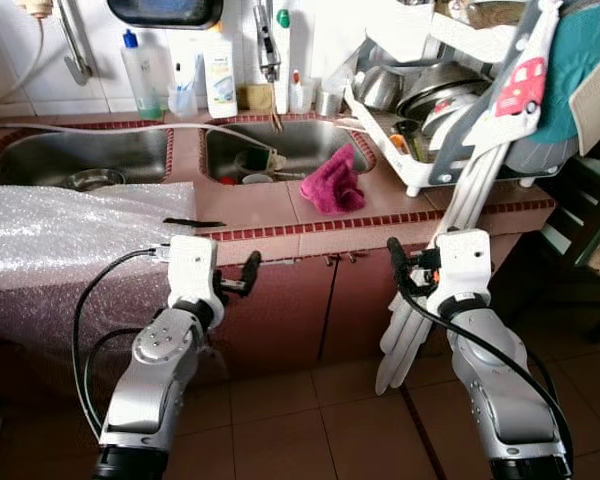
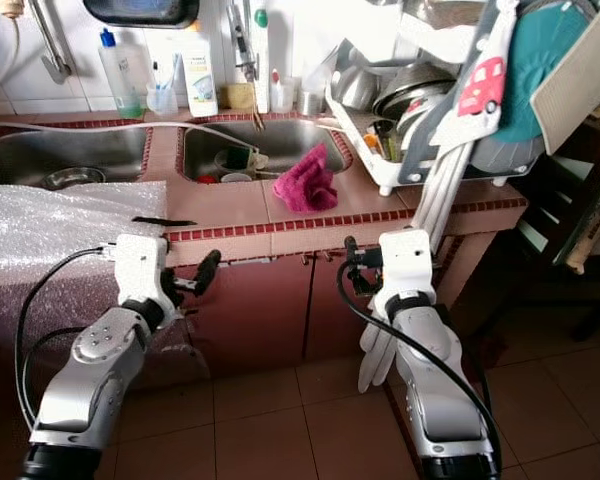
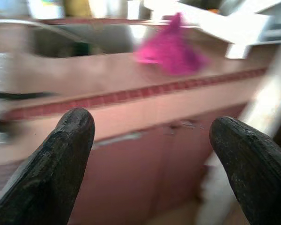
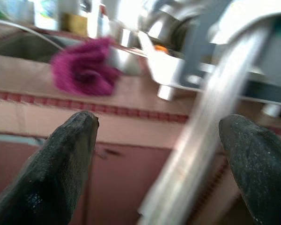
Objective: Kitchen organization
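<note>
Both grippers (image 1: 248,274) (image 1: 398,262) open, below counter edge (image 1: 280,236).

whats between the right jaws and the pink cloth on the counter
Nothing stands between them. From the right gripper, the left eye view shows cabinet front, the red-tiled counter edge, then bare pink countertop up to the pink cloth. The jaws are open, below counter level.

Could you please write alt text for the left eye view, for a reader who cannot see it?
Two silver robot arms reach toward a tiled kitchen counter, the left gripper and right gripper both open and empty. A magenta cloth lies on the counter beside the right sink basin, with a loaded dish rack to its right and bubble wrap at left.
</note>
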Tool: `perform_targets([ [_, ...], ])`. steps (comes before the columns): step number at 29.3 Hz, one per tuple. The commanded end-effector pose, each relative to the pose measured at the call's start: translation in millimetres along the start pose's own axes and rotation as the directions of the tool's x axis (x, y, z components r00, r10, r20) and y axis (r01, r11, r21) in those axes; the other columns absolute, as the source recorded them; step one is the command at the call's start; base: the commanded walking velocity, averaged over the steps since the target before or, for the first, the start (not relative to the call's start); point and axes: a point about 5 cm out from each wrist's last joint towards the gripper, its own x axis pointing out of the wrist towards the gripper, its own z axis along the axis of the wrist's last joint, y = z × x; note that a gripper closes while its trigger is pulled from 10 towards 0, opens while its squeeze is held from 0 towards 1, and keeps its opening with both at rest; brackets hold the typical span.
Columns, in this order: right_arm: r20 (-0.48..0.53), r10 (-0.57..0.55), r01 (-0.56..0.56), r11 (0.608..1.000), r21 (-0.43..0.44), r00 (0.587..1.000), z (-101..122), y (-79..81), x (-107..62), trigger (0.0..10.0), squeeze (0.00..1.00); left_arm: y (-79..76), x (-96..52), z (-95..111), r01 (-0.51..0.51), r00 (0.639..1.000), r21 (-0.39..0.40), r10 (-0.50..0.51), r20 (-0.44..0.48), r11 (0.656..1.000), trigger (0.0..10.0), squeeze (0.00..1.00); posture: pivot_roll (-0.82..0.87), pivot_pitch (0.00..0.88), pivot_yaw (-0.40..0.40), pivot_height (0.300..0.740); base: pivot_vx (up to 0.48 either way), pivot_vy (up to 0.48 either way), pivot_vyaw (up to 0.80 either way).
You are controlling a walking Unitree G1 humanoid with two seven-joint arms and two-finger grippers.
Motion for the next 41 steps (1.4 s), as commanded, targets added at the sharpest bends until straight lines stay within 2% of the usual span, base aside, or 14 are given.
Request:
perform_targets([
  [1, 0.024, 0.0, 0.0, 1.0, 0.007, 1.0, 6, 1.1, 1.8, 10.0, 0.0, 4.9, 0.6, 2, -0.01, 1.0, 0.018, 0.01, 0.0, 1.0, 10.0, 0.0, -0.03, 0.0, -0.005, 0.74, 0.0, -0.304, 0.0],
  [5, 0.022, 0.0, 0.0, 1.0, 0.007, 1.0, 5, 1.5, 1.9, 10.0, 0.0, 4.8, 0.6, 1, -0.005, 1.0, 0.014, 0.005, 0.0, 1.0, 10.0, 0.0, -0.03, 0.0, -0.003, 0.74, 0.0, -0.293, 0.0],
  [10, 0.014, -0.001, 0.001, 1.0, 0.007, 1.0, 2, 2.0, 1.2, 10.0, 0.0, 9.4, 2.1, -8, -0.023, 0.999, -0.016, 0.023, -0.044, 1.0, 10.0, 0.0, -0.03, 0.0, -0.002, 0.74, 0.0, 0.0, 0.0],
  [18, -0.02, 0.006, -0.006, 1.0, 0.005, 1.0, -9, 3.4, 1.5, 10.0, 0.0, 25.9, 3.8, -42, -0.058, 0.985, 0.018, 0.06, -0.16, 0.998, 10.0, 0.0, -0.03, 0.0, -0.005, 0.74, 0.0, 0.0, -0.15],
  [23, -0.117, 0.008, -0.007, 1.0, 0.012, 0.993, -39, 3.1, 7.6, 10.0, 0.0, 47.4, 0.4, -84, -0.126, 0.941, 0.047, 0.134, -0.311, 0.991, 10.0, 0.0, -0.03, 0.0, -0.006, 0.74, 0.0, 0.0, -0.77],
  [27, -0.167, 0.019, -0.019, 1.0, 0.001, 0.986, -56, 4.4, 12.0, 10.0, 0.0, 52.2, -1.1, -95, -0.14, 0.921, 0.064, 0.153, -0.358, 0.988, 10.0, 0.0, -0.03, 0.0, -0.006, 0.74, 0.0, 0.0, -0.78],
  [30, -0.314, -0.012, 0.031, 0.998, 0.054, 0.949, -92, -0.4, 14.2, 10.0, 0.0, 57.5, -4.7, -114, -0.152, 0.883, 0.109, 0.185, -0.432, 0.982, 10.0, 0.0, -0.02, 0.0, -0.01, 0.74, 0.0, 0.0, -0.79],
  [32, -0.387, -0.027, 0.05, 0.997, 0.05, 0.922, -110, -1.3, 11.9, 10.0, 0.0, 60.9, -7.6, -123, -0.174, 0.857, 0.122, 0.211, -0.47, 0.977, 10.0, 0.0, -0.02, 0.0, -0.011, 0.74, 0.0, 0.0, -0.79],
  [36, -0.484, -0.016, 0.067, 0.994, 0.088, 0.875, -131, 2.9, 5.4, 10.0, 0.0, 61.7, -13.4, -136, -0.173, 0.82, 0.142, 0.222, -0.527, 0.975, 10.0, 0.0, -0.01, 0.0, -0.016, 0.74, 0.0, 0.0, -0.79],
  [41, -0.591, -0.005, 0.062, 0.995, 0.076, 0.806, -156, 8.7, -10.3, 10.0, 0.0, 64.6, -36.8, -161, -0.106, 0.742, 0.251, 0.245, -0.624, 0.962, 10.0, 0.0, -0.02, 0.0, -0.014, 0.74, 0.0, 0.0, -0.79],
])
